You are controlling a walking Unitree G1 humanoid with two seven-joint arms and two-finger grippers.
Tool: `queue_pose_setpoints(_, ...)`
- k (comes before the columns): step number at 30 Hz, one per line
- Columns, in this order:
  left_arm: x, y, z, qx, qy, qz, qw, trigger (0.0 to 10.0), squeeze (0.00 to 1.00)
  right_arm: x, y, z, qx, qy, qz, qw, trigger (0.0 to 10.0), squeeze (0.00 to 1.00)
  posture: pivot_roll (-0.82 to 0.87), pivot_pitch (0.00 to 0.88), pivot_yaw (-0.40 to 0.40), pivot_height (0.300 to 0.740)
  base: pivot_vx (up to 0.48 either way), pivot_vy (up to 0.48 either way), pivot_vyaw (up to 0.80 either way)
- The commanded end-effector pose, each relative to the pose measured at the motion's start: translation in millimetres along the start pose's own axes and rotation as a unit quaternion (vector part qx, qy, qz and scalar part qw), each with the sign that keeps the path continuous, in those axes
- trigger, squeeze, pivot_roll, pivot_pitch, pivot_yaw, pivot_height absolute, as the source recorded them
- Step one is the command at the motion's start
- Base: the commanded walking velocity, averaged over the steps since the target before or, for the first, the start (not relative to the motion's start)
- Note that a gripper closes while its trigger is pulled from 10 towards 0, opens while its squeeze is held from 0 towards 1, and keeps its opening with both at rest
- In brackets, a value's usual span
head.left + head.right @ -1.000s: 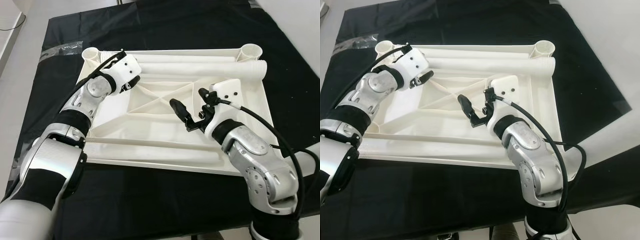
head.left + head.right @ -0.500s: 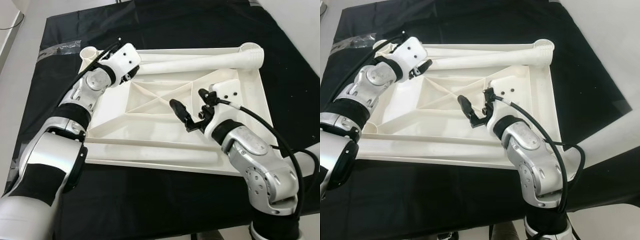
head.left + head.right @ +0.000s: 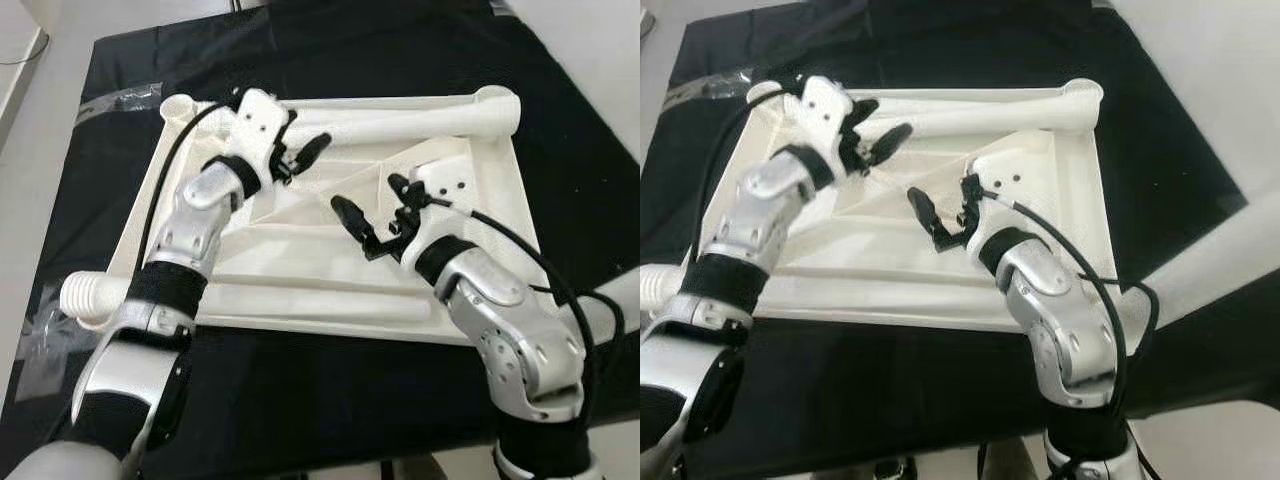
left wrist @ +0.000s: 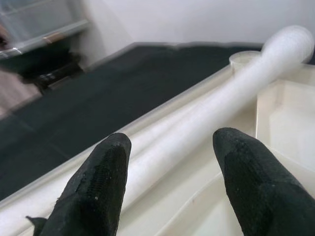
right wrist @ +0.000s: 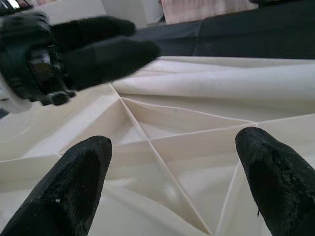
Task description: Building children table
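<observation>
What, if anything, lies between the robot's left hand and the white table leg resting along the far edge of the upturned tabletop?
Nothing visible does. The left hand is open, its fingers straddling the line of the table leg, which runs slantwise across the hand's view along the tabletop's far rim.

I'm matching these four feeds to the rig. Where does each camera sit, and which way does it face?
Left eye view: on the head, looking forward and down at the tabletop on black cloth; both arms show.
Right eye view: the head's other eye, same scene.
Left wrist view: along the left gripper at a table leg.
Right wrist view: along the right gripper at the tabletop's ribs.
Shared: the leg shows in both eyes and the left wrist.
</observation>
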State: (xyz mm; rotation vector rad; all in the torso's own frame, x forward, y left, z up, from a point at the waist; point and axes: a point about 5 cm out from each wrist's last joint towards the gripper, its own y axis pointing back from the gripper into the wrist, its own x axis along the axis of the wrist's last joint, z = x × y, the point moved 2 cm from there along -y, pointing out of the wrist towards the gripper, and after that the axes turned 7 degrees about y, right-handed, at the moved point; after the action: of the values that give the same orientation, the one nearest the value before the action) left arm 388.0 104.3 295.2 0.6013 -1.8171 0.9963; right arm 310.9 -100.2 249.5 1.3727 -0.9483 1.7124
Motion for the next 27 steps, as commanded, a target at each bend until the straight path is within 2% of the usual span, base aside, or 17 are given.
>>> queue_pose_setpoints(1, -4.4, 13.8, 0.2, 0.025, 0.02, -0.003, 0.999, 10.0, 0.0, -5.5, -0.7, -1.6, 0.005, 0.001, 0.0, 1.0, 10.0, 0.0, -0.08, 0.165, 0.07, 0.74, 0.0, 0.0, 0.0)
queue_pose_setpoints(3, -4.2, 26.8, 5.1, 0.048, 0.036, 0.0, 0.998, 10.0, 0.0, -10.5, -1.8, 0.6, 0.002, 0.005, -0.003, 1.0, 10.0, 0.0, -0.07, 0.138, 0.069, 0.74, 0.0, 0.0, 0.0)
queue_pose_setpoints(8, 1.0, 39.6, 11.2, 0.067, 0.029, 0.003, 0.997, 10.0, 0.0, -18.2, -2.2, 4.3, -0.003, 0.009, -0.009, 1.0, 10.0, 0.0, -0.05, 0.105, 0.067, 0.74, 0.0, 0.0, 0.0)
queue_pose_setpoints(11, 4.6, 51.4, 23.8, 0.068, 0.026, -0.004, 0.997, 10.0, 0.0, -30.2, -4.2, 10.0, -0.013, 0.015, -0.019, 1.0, 10.0, 0.0, -0.04, 0.072, 0.071, 0.74, 0.0, 0.0, 0.0)
queue_pose_setpoints(12, 4.6, 51.4, 23.8, 0.068, 0.026, -0.004, 0.997, 10.0, 0.0, -30.2, -4.2, 10.0, -0.013, 0.015, -0.019, 1.0, 10.0, 0.0, -0.04, 0.072, 0.071, 0.74, 0.0, 0.0, 0.0)
queue_pose_setpoints(15, -8.5, 63.5, 37.1, 0.057, 0.027, -0.034, 0.997, 10.0, 0.0, -44.6, -5.2, 15.3, -0.027, 0.022, -0.036, 0.999, 10.0, 0.0, -0.03, 0.053, 0.072, 0.74, 0.0, 0.0, 0.0)
queue_pose_setpoints(18, -13.5, 66.8, 39.6, 0.054, 0.025, -0.043, 0.997, 10.0, 0.0, -48.4, -5.1, 16.1, -0.03, 0.023, -0.04, 0.998, 10.0, 0.0, -0.03, 0.051, 0.072, 0.74, 0.0, 0.0, 0.0)
queue_pose_setpoints(21, -28.7, 83.5, 55.4, 0.056, 0.059, -0.074, 0.994, 10.0, 0.0, -65.5, -1.7, 18.7, -0.04, 0.029, -0.061, 0.997, 10.0, 0.0, -0.03, 0.04, 0.069, 0.74, 0.0, 0.0, 0.0)
queue_pose_setpoints(25, -34.6, 91.0, 62.3, 0.056, 0.069, -0.09, 0.992, 10.0, 0.0, -71.5, -0.2, 19.9, -0.044, 0.032, -0.068, 0.996, 10.0, 0.0, -0.03, 0.039, 0.067, 0.74, 0.0, 0.0, 0.0)
queue_pose_setpoints(27, -46.8, 103.1, 70.3, 0.058, 0.085, -0.112, 0.988, 10.0, 0.0, -79.6, 3.4, 19.1, -0.05, 0.03, -0.08, 0.995, 10.0, 0.0, -0.03, 0.037, 0.062, 0.74, 0.0, 0.0, 0.0)
